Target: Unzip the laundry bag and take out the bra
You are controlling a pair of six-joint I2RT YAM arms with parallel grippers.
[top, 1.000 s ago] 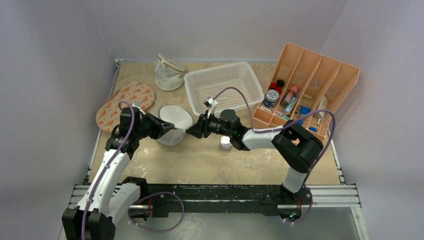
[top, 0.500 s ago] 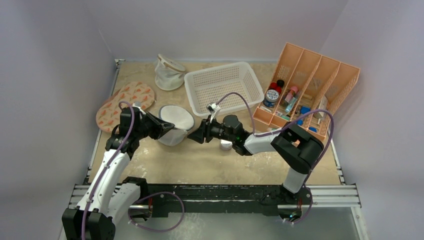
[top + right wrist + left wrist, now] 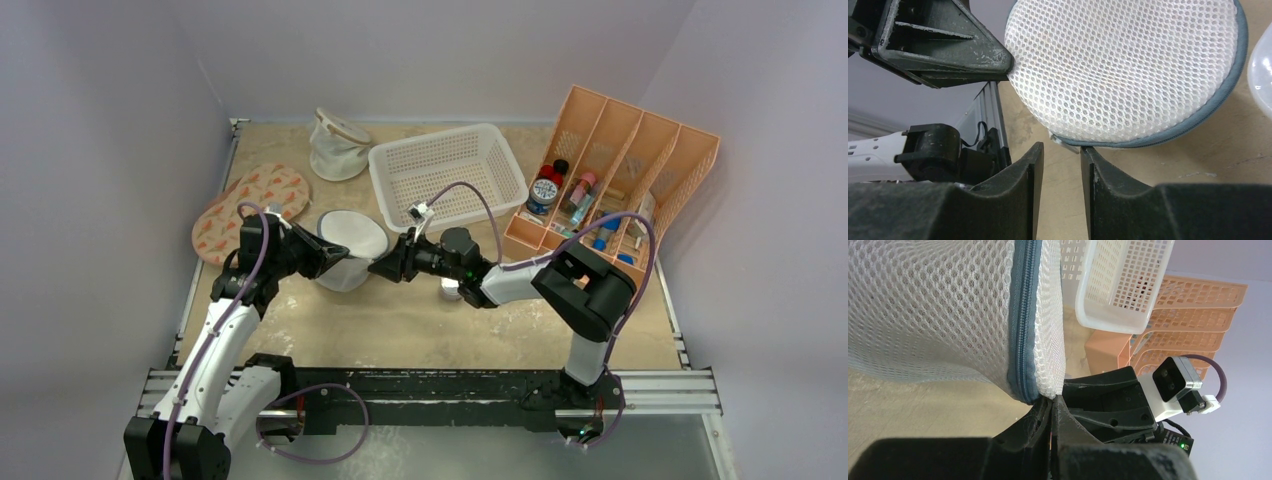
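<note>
The laundry bag (image 3: 351,242), a round white mesh drum with a grey-blue zipper rim (image 3: 1021,320), stands left of the table's middle. My left gripper (image 3: 322,257) is shut on its mesh edge (image 3: 1052,399). The same pinch shows in the right wrist view, on the bag's (image 3: 1123,65) left side. My right gripper (image 3: 378,268) is at the bag's right side, jaws open with a narrow gap (image 3: 1062,148). The small silver zipper pull (image 3: 1060,141) lies just at the fingertips, touching the right one but not clamped. The bra is hidden.
A white plastic basket (image 3: 447,176) sits behind the bag, with an orange divided organizer (image 3: 622,172) holding bottles at the right. A small round jar (image 3: 452,290) stands under the right arm. A mesh pouch with tan rim (image 3: 338,144) and a patterned oval pad (image 3: 250,208) lie at back left.
The right gripper drew back from the bag with wider jaws, then returned to the rim with the jaws narrower. The left gripper and the bag have stayed put.
</note>
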